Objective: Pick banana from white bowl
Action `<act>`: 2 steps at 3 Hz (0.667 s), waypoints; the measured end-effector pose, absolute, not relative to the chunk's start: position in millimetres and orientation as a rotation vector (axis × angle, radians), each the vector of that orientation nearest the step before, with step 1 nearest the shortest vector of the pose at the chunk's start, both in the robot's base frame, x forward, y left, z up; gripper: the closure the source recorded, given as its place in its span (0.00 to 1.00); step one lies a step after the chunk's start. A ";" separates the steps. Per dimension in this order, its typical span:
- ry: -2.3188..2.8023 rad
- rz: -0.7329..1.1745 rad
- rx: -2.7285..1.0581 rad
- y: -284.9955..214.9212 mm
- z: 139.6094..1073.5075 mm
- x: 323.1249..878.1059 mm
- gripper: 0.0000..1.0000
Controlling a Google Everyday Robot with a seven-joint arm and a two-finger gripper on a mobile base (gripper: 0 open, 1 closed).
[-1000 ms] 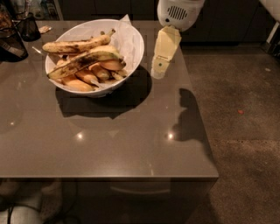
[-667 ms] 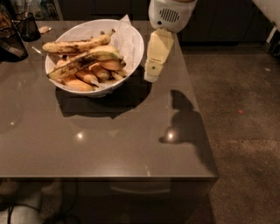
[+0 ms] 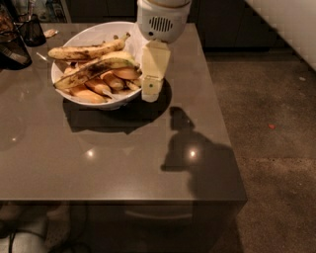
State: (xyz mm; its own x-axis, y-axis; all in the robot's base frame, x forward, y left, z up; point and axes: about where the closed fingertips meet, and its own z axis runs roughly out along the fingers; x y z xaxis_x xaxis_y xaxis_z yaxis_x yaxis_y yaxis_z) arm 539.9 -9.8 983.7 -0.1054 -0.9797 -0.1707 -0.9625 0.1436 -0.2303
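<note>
White bowl near table far edge; pincer at right rim.

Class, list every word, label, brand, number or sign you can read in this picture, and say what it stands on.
None can be read.
The gripper, at the right rim of the white bowl, bears no lettering.
The colourful items behind the table's far left corner are too blurred to read.
</note>
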 end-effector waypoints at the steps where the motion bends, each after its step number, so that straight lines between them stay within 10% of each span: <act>1: 2.130 -0.086 -1.876 -6.9 984.2 543.7 0.00; 2: 2.105 -0.033 -1.854 8.1 997.8 554.8 0.00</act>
State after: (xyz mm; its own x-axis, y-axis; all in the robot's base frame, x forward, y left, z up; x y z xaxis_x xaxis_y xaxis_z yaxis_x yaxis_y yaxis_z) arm 554.8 8.1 997.8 -0.0946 -0.9680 -0.2326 -0.9603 0.1503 -0.2349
